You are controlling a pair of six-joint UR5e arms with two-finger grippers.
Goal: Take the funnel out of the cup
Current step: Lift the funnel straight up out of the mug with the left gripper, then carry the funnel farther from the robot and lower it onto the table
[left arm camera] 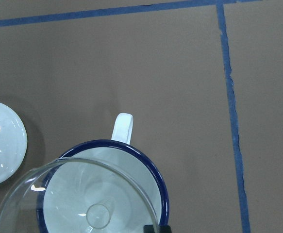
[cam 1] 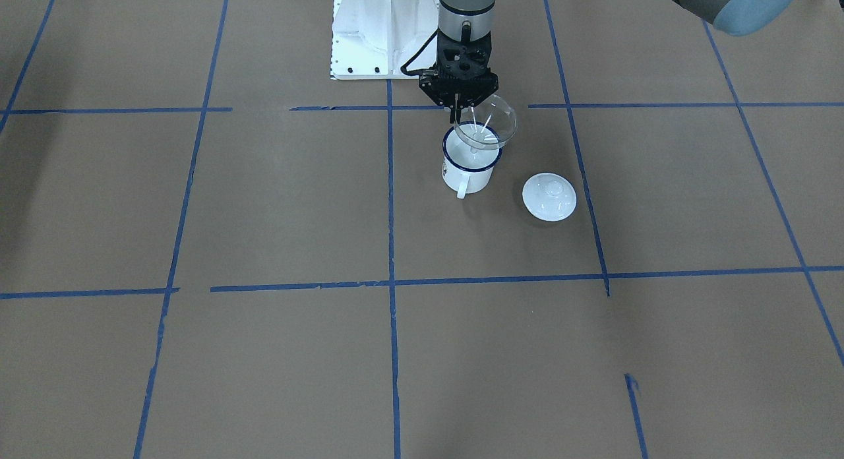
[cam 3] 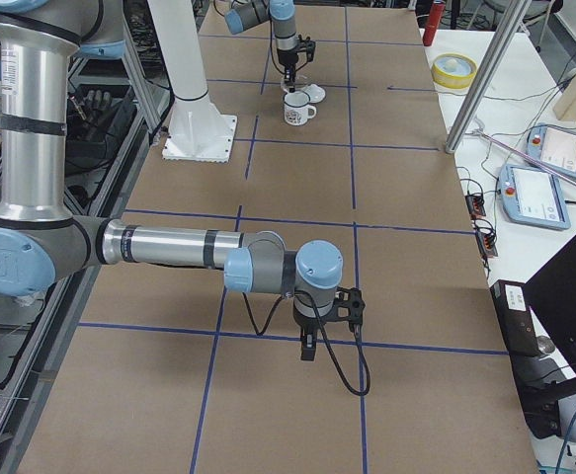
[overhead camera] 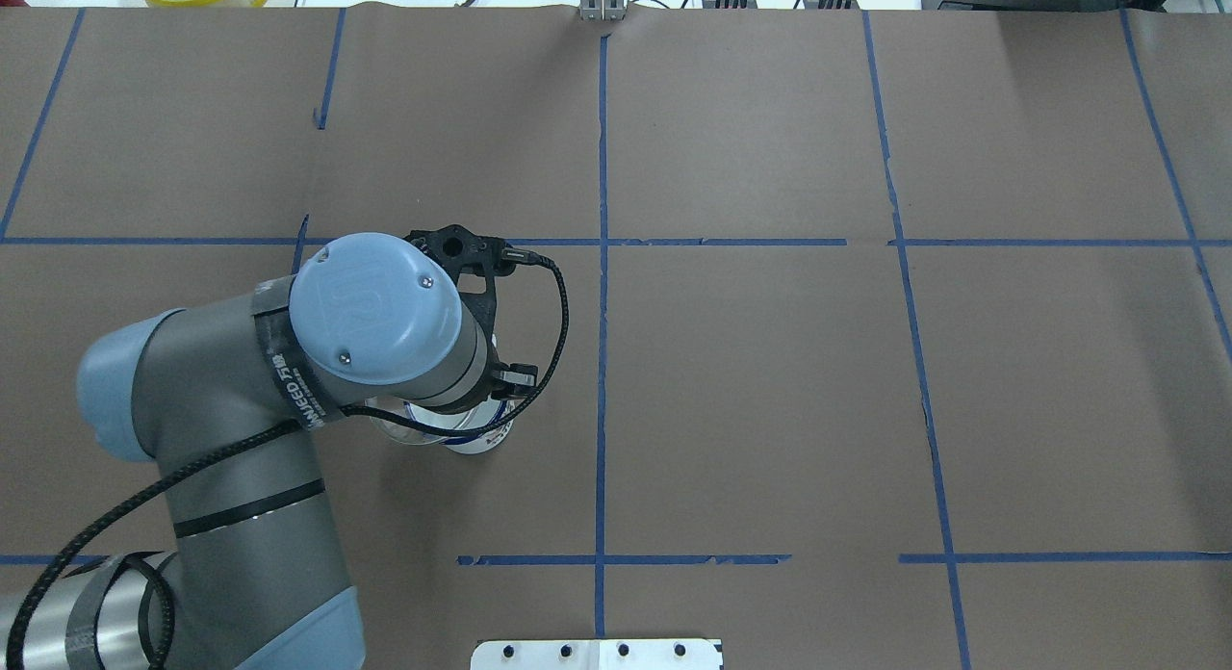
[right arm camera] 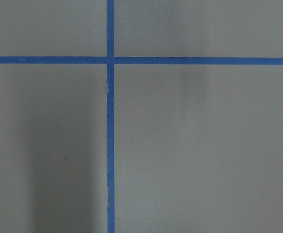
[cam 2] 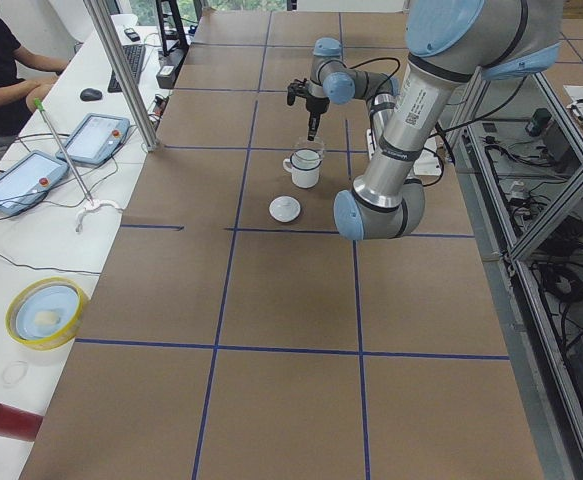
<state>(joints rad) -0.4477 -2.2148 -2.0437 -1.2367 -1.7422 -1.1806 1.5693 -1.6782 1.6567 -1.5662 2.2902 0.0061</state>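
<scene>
The white cup (cam 1: 469, 165) with a dark blue rim stands on the brown table, its handle towards the front-facing camera. My left gripper (cam 1: 457, 115) is shut on the rim of the clear funnel (cam 1: 496, 119). It holds the funnel tilted, just above the cup, with the spout over the cup's mouth. In the left wrist view the funnel (left arm camera: 78, 194) overlaps the cup (left arm camera: 153, 170) from above. My right gripper (cam 3: 307, 348) shows only in the exterior right view, well above bare table far from the cup. I cannot tell whether it is open or shut.
A white domed lid (cam 1: 549, 196) lies on the table beside the cup, and also shows in the left wrist view (left arm camera: 0, 143). Blue tape lines cross the brown table (cam 1: 264, 202). A white stand is behind the cup.
</scene>
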